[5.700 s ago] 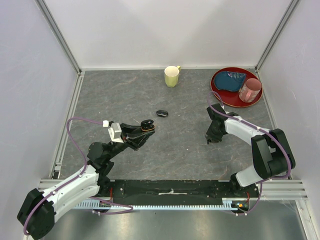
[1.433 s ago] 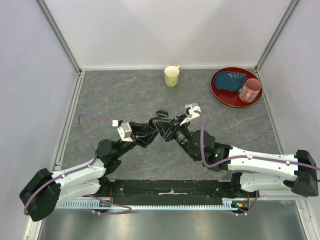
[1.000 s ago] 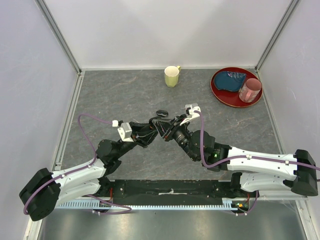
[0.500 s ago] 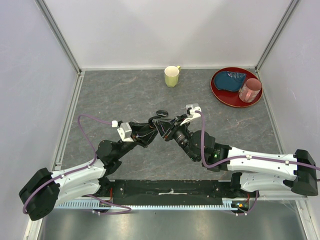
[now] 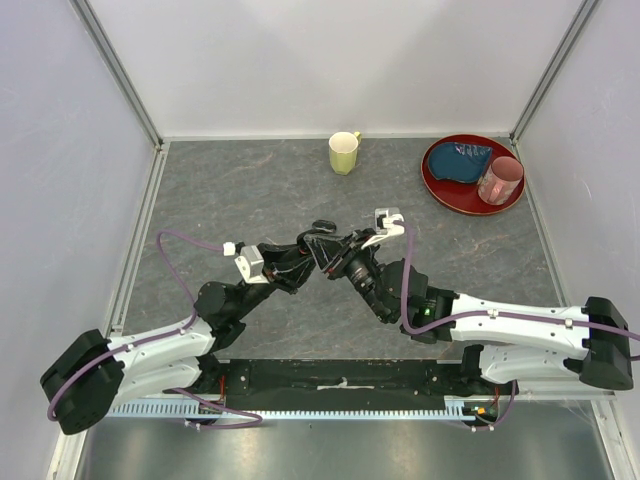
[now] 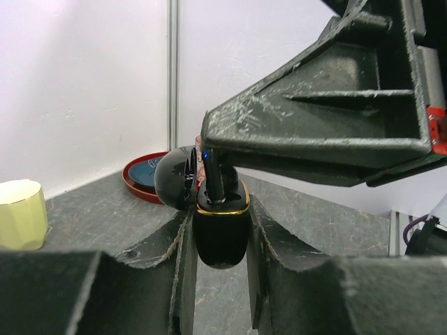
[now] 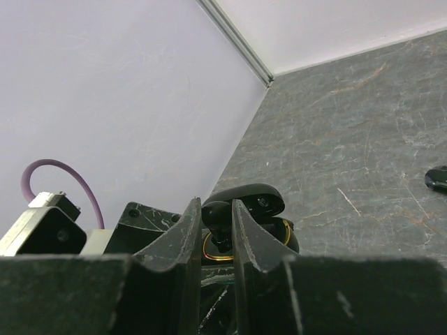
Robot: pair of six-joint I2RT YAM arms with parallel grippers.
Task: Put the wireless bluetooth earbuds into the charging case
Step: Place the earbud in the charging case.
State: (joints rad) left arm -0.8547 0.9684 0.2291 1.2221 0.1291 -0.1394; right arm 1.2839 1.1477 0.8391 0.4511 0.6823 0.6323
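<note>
Both arms meet over the middle of the table, and the work is all at their tips. The left gripper (image 6: 221, 218) is pinched on the case (image 6: 221, 241), its fingers pressing the two narrow sides just under the gold rim. The lid (image 6: 174, 180) is thrown open to the far side. The right gripper (image 7: 215, 206) comes in from the right and is pinched on one earbud (image 7: 216, 215), holding it by the rounded head. The bud's stem points down into the mouth of the case, and a small blue light shows on it. I can't tell whether it is fully seated.

The case looks hard, light and very glossy, so I'd expect it to slip or twist if pushed off-centre. The grip low on its sides seems the right one, since it leaves the opening free. The bud is tiny, stiff and just as slick. Holding the head with the stem lined up looks sensible, and I'd press gently and straight down.

A black oval thing about as big as the case lies loose on the table (image 7: 363, 125), just beyond the grippers on the far side.
</note>
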